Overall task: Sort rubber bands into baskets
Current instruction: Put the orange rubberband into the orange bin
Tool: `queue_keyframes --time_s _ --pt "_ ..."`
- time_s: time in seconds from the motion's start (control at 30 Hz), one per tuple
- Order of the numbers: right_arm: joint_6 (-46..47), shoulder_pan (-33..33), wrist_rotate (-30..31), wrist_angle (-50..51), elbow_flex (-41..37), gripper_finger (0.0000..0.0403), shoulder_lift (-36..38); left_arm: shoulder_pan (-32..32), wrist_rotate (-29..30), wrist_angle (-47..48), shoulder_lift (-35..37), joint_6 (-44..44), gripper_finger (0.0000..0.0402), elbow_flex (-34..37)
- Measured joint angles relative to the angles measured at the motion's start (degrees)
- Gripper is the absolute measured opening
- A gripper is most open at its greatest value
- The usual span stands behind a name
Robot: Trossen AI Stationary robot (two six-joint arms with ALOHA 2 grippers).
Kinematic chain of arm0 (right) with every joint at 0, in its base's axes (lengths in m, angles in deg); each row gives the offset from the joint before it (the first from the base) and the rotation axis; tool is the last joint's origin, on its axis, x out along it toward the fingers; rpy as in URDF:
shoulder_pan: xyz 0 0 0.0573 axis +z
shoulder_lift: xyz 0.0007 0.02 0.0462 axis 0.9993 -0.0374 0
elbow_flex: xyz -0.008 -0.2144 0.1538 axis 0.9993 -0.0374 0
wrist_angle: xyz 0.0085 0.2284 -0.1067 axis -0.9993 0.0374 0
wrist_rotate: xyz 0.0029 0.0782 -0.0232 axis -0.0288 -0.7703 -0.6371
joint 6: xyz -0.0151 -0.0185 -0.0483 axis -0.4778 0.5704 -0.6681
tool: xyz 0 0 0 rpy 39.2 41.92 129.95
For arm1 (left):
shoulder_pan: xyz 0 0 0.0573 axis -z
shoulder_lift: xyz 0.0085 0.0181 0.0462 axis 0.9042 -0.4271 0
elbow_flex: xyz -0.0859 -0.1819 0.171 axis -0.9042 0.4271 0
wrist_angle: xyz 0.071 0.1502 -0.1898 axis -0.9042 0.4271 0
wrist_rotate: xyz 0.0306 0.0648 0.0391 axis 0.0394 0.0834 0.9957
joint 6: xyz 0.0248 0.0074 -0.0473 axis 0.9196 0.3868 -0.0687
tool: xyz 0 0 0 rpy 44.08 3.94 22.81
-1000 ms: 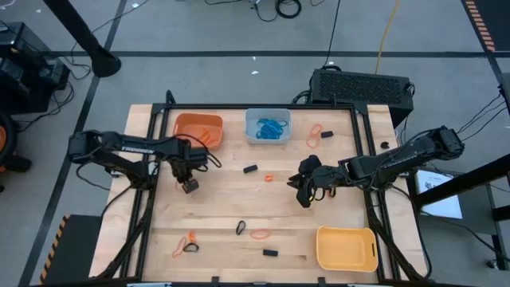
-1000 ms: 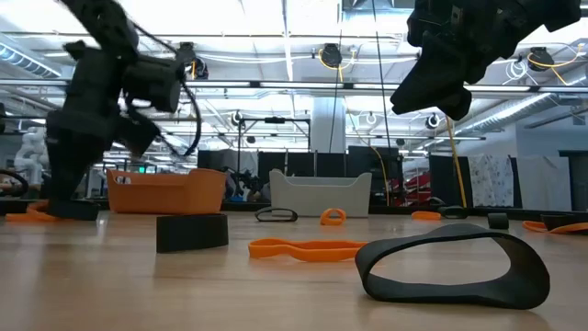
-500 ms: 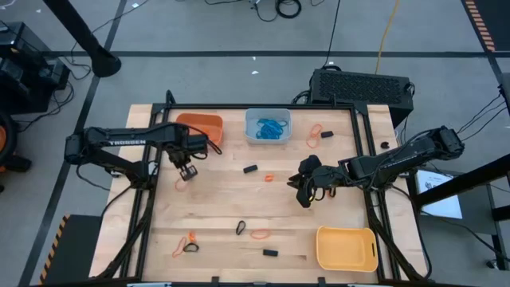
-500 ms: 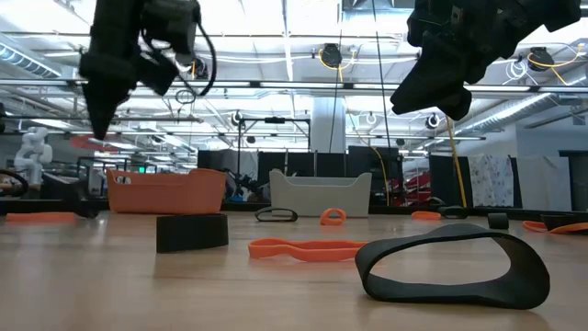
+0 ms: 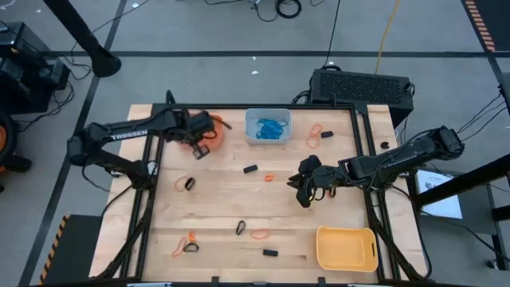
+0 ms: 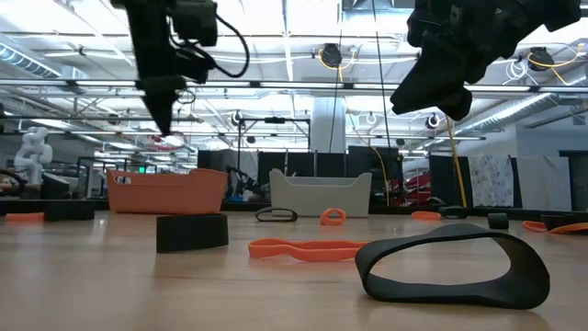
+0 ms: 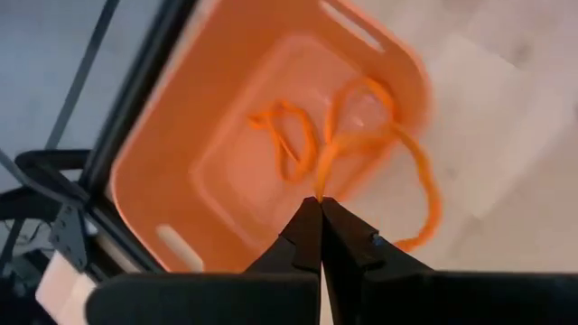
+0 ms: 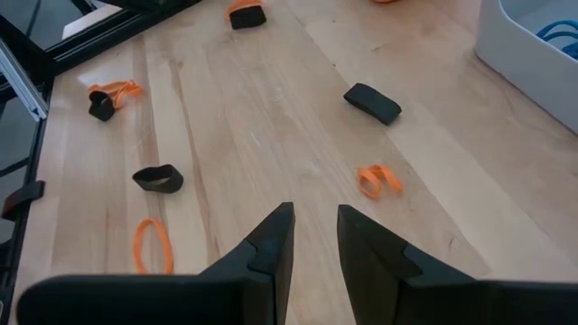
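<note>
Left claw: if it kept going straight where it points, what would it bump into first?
Probably the orange basket. The left claw, pinched shut on an orange rubber band, points down into it, though how far above it hangs is unclear.

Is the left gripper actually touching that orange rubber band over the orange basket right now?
Touching. In the left wrist view the left gripper is shut, pinching the orange rubber band, which dangles over the orange basket.

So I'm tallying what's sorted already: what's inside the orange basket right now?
The orange basket holds orange rubber bands lying on its floor. The left gripper, shut on an orange rubber band, hangs above it. From above, the arm covers much of the basket.
</note>
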Motion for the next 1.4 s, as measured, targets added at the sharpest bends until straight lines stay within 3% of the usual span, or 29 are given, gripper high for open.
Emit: queue_keyframes --time_s 0.33,0.77,1.0,1.1,1.23,1.4 --pt "0.31 0.0 -0.02 0.01 0.0 0.008 0.0 -10.72 -1.56 -2.95 -7.48 4.89 0.0006 0.02" --pt "-0.64 0.0 -0.04 0.07 0.0 0.008 0.0 -10.98 -1.87 -1.23 -8.92 8.69 0.012 0.02" --pt "-0.29 0.0 -0.07 0.05 0.0 0.008 0.0 -10.8 -2.4 3.7 -8.91 8.28 0.0136 0.02" --pt "-0.27 0.02 -0.07 0.05 0.0 0.008 0.0 -10.5 -9.23 6.84 -8.62 8.28 0.0137 0.02" --pt "-0.27 0.02 -0.07 0.05 0.0 0.008 0.0 -8.38 -24.3 12.1 -6.73 6.3 0.0137 0.02" --pt "0.15 0.16 -0.08 0.12 0.0 0.008 0.0 0.19 -35.55 16.92 -3.21 0.01 0.0137 0.02"
